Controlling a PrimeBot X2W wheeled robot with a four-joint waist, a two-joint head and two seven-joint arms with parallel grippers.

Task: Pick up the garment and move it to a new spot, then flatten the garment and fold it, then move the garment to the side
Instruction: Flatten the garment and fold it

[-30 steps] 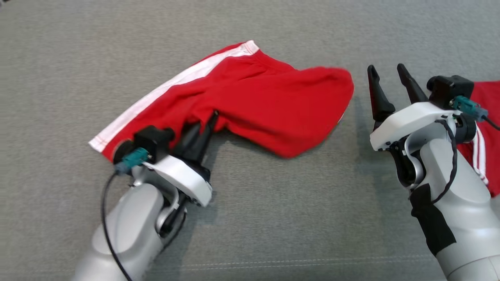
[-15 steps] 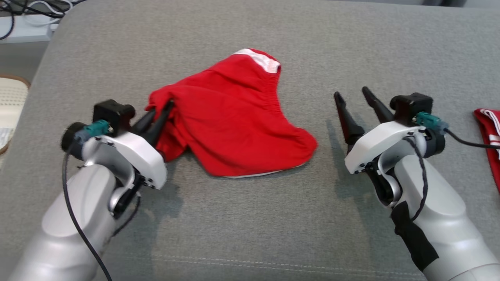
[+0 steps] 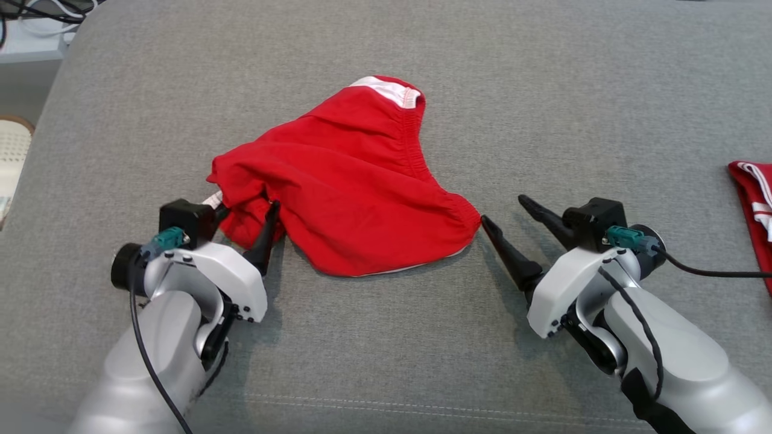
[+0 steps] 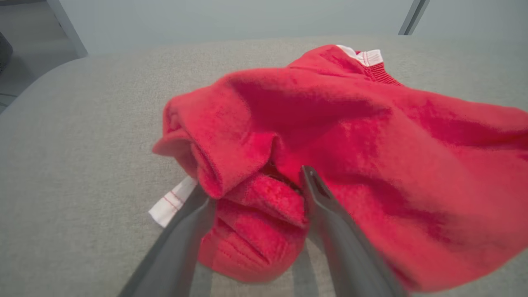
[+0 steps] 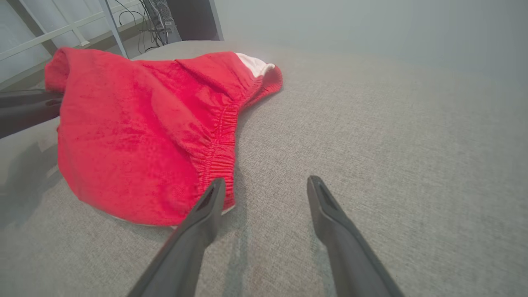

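Note:
The red garment (image 3: 356, 193), shorts with white trim and an elastic waistband, lies crumpled in a heap on the grey cushion (image 3: 543, 90). My left gripper (image 3: 247, 210) is open at the heap's left end, and a bunched fold of cloth (image 4: 251, 206) sits between its spread fingers. One left finger (image 3: 265, 232) shows; the other is partly behind the fabric. My right gripper (image 3: 503, 211) is open and low over the cushion, its left fingertip (image 5: 216, 189) just at the garment's right corner by the waistband (image 5: 222, 136). Nothing is between the right fingers.
A second red cloth with white stripes (image 3: 754, 205) lies at the cushion's right edge. A woven basket (image 3: 12, 150) stands off the left edge, with cables (image 3: 30, 12) on the floor at the far left. Bare grey cushion stretches in front of and behind the garment.
The left gripper has opened and let go of the garment, which now rests slack on the cushion. The right gripper has dropped and swung left to the garment's right corner. The camera shifted.

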